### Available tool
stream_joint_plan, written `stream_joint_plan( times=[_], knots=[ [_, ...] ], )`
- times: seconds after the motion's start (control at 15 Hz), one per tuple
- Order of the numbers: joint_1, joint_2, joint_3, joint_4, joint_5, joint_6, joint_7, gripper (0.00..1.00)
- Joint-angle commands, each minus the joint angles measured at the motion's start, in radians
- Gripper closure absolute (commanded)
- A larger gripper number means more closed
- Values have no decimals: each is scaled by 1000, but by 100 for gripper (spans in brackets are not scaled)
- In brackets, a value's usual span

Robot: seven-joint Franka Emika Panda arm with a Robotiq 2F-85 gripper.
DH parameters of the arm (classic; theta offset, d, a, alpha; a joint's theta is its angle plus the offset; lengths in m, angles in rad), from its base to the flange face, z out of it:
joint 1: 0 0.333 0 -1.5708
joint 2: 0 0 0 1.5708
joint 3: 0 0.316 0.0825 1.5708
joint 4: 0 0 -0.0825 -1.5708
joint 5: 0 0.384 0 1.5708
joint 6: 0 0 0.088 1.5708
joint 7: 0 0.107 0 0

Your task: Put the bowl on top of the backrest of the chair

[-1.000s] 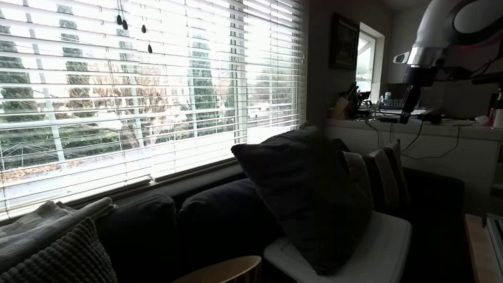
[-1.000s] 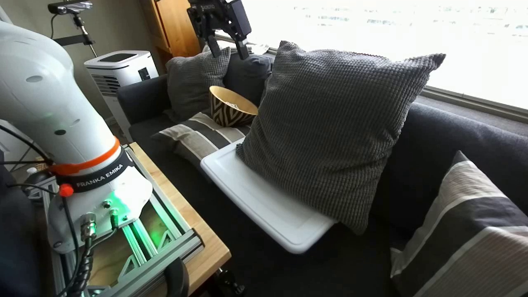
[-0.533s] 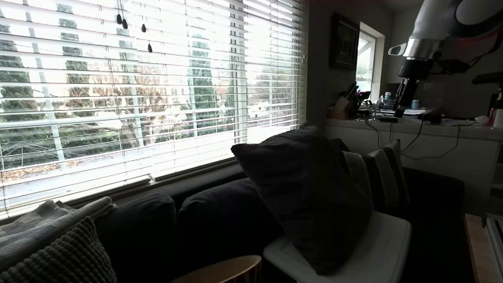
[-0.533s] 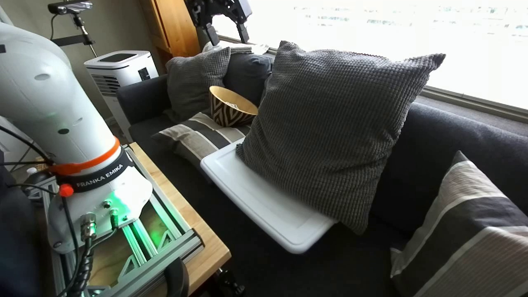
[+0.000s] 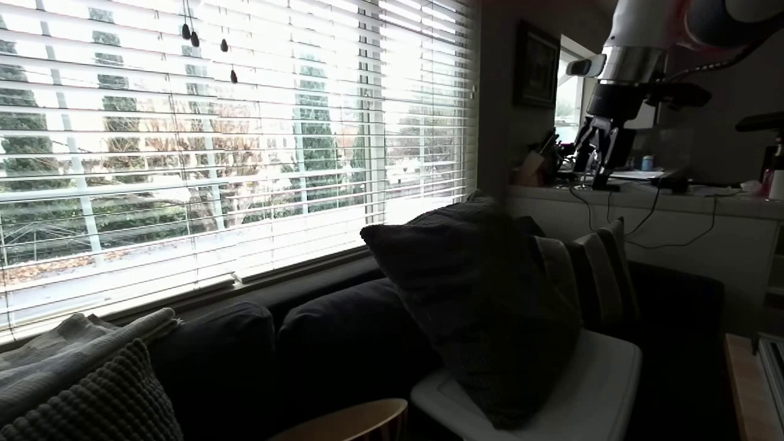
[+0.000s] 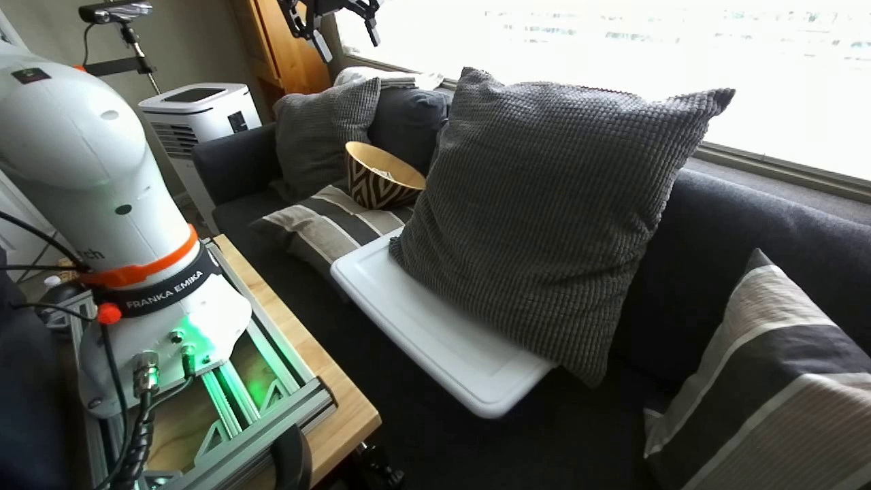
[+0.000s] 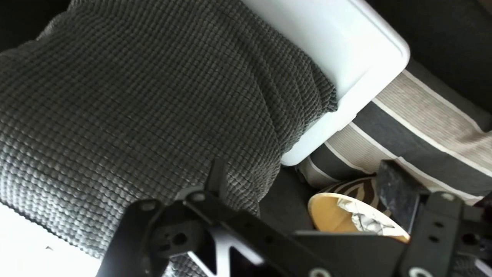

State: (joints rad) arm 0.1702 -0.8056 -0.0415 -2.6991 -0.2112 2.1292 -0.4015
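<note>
The bowl (image 6: 380,187), tan inside with a dark zigzag outside, sits tilted beside the big cushion, by the striped pillow. Its rim shows at the bottom of an exterior view (image 5: 361,419). In the wrist view the bowl (image 7: 332,215) holds crumpled white material, and the gripper partly covers it. The dark sofa backrest (image 6: 762,224) runs below the window; it also shows in an exterior view (image 5: 331,291). My gripper (image 6: 348,42) is open and empty, high above the sofa and apart from the bowl. It also shows in an exterior view (image 5: 591,174) and the wrist view (image 7: 307,181).
A big grey cushion (image 6: 544,218) leans upright on a white lid-like board (image 6: 449,340). Striped pillows (image 6: 326,224) lie by the bowl and at the right (image 6: 782,381). Another grey cushion (image 6: 326,129) stands behind the bowl. Window blinds (image 5: 245,153) rise behind the sofa.
My gripper has moved up and left in an exterior view, and left in an exterior view where both its fingers now show. The arm has turned with it. The bowl and cushions have not moved.
</note>
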Motion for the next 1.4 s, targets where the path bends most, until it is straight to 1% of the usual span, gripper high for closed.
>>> stream_joint_plan(
  times=[0.0, 0.13, 0.4, 0.67, 0.87, 0.93, 1.0, 1.13, 1.33],
  knots=[
    [94, 156, 38, 97, 44, -11, -56, 0],
    [137, 240, 65, 156, 60, -15, -82, 0],
    [188, 381, 123, 288, 57, -5, -140, 0],
    [225, 485, 157, 401, 76, 20, -273, 0],
    [232, 542, 177, 464, 114, 19, -379, 0],
    [223, 548, 181, 473, 120, 37, -400, 0],
    [203, 509, 200, 441, 101, 14, -342, 0],
    [200, 533, 203, 465, 111, 22, -373, 0],
    [199, 541, 204, 474, 113, 22, -381, 0]
  ],
)
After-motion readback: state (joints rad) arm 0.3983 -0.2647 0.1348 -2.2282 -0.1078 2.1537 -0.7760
